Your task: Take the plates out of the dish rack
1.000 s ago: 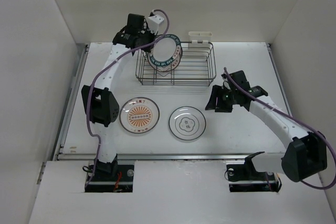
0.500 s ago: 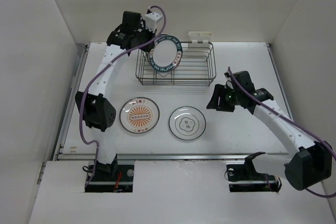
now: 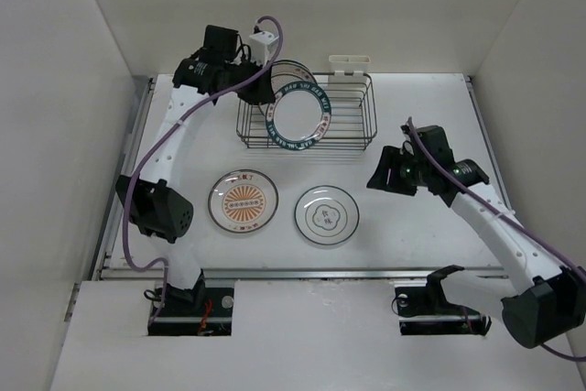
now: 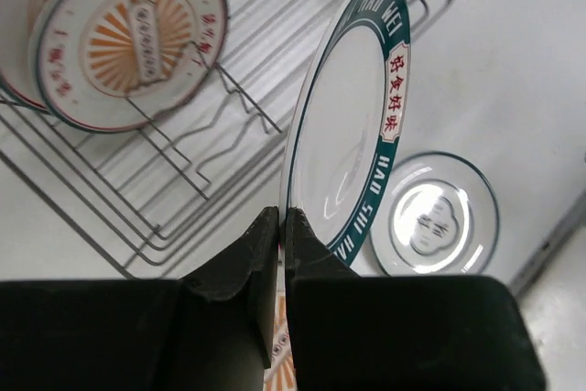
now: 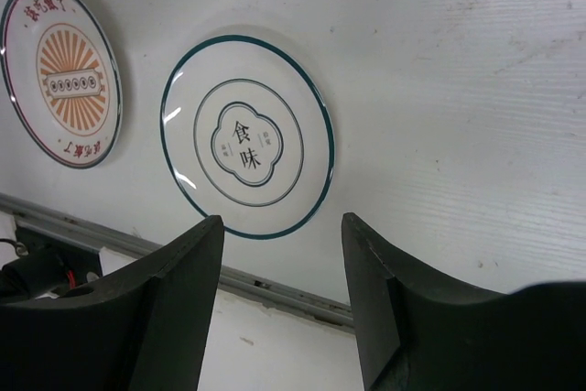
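While the left hand (image 4: 282, 219) clamps a teal-banded round white ceramic plate (image 4: 352, 135) at ten o'clock, the right hand (image 5: 281, 226) gapes.

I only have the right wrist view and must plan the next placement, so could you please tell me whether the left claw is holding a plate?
Observer: Yes, the left claw is shut on the rim of the teal-banded plate, held on edge over the dish rack.
Operator: Are other plates in the rack?
Observer: Yes, a sunburst plate stands in its dividers, another rim showing behind it.
Operator: Where is my claw from above?
Observer: The right claw hovers right of the flower-centre plate, nearer the rack than the arm bases.
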Robot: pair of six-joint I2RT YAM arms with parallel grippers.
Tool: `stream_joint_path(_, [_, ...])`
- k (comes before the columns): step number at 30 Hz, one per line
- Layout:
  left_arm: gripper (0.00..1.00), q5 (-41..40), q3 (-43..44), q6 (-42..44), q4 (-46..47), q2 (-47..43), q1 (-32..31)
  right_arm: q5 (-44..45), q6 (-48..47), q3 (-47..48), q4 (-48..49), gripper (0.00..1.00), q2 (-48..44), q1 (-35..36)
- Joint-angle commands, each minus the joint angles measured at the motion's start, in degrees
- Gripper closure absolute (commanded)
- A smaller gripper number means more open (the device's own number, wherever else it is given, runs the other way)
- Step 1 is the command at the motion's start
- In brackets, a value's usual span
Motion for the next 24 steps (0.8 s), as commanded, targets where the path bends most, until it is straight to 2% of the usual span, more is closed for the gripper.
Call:
stream_joint_path(1, [1.00, 6.95, -2.42, -0.65, -3.14, -5.15, -1.98, 3.02, 0.73, 3.60, -2.07, 0.40, -2.11, -0.30])
stream_joint_path(5, [1.00, 7.66, -7.69, 3.12, -7.71, -5.15, -5.50, 5.04, 1.88, 5.97, -4.53, 0.40, -4.22, -0.30])
stream_joint_path(9, [1.00, 7.66, -14.20, 4.54, -7.20, -5.15, -8.58, 5.58, 3.02, 8.60, -6.38, 0.40, -6.68, -0.30])
stream_joint_path(15, [1.00, 7.66, -18.86, 7.34, -8.33, 0.11, -14.90, 6.19, 3.02, 9.23, -7.62, 0.40, -7.92, -0.30])
stream_joint_path(19, [1.00, 7.74, -19.39, 7.35, -7.72, 4.41, -16.14, 6.19, 3.02, 9.23, -8.14, 0.40, -7.92, -0.30])
stream_joint_path(24, [1.00, 7.75, -15.71, 7.44, -9.91, 9.78, -17.55, 6.19, 3.02, 9.23, -8.14, 0.40, -8.44, -0.30])
